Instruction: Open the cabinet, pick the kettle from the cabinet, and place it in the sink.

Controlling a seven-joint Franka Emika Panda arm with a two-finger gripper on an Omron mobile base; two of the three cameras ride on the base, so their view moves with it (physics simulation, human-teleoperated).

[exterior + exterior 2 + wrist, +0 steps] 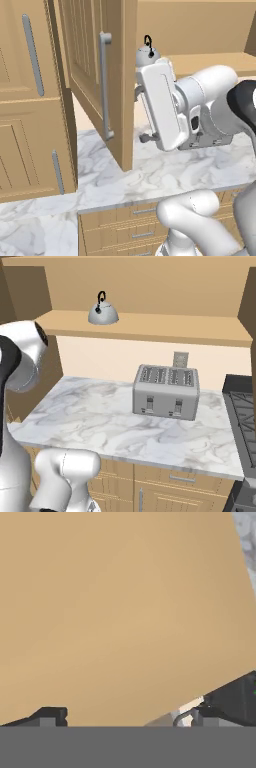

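So the cabinet door is already swung out wide, and the kettle is sitting on the open shelf inside, up near the left end, nothing crowding it. The gripper has its two fingers spread wide with nothing between them. From the camera on the hand, a flat tan wood panel sits right in front of the fingertips, pretty much nose to the wood. I think that's the door's face, but it's too close up to be sure.

The kettle looks like a squat metal dome, silvery and smooth, with a thin black looped handle standing up on top. My guess is it's stiff and not fragile, moderately light if empty, but that polished rounded body would be slippery to pinch from the sides. The loop handle is the obvious place to grab: narrow and matte-looking, and the weight should hang straight under it. It'll probably swing a bit once lifted.

Everything else is hard stuff: grooved wooden door with a long grey bar handle, glossy veined marble countertop below, and a boxy brushed-metal toaster further along the counter, well away from the fingers.
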